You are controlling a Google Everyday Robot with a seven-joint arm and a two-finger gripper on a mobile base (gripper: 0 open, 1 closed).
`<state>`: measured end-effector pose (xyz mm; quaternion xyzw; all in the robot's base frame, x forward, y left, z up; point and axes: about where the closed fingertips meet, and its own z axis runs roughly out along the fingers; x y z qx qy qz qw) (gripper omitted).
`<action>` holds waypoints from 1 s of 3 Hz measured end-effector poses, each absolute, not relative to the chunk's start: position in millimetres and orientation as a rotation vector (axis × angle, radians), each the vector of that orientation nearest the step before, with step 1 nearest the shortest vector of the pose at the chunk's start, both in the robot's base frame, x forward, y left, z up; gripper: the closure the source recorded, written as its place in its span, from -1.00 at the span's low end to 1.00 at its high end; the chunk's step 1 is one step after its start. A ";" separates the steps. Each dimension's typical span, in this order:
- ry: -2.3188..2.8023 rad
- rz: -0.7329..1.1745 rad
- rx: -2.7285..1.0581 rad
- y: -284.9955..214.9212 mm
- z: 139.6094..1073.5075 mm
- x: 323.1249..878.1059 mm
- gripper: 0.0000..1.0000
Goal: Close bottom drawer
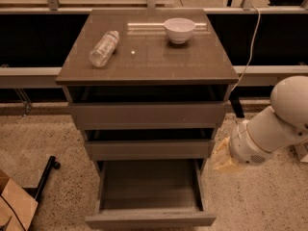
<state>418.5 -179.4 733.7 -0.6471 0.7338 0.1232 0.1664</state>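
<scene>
The gripper (224, 157) hung low at the right flank of the cabinet (72, 93), on the end of the white arm (274, 126). Whether it was wide or narrow, I could not tell. Down and to its left, apart from it, the bottom drawer (150, 219) stood pulled far out toward the camera. Three drawers in all: the top drawer (147, 115) and the middle drawer (149, 149) sat further back. Up on the cabinet, one bottle (103, 48) lay on its side and one white bowl (179, 30) stood well apart from it.
</scene>
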 end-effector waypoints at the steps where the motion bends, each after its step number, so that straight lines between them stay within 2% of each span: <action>1: 2.086 0.347 -1.842 -178.9 732.5 419.8 1.00; 3: 2.054 0.335 -1.913 -163.8 681.4 416.2 1.00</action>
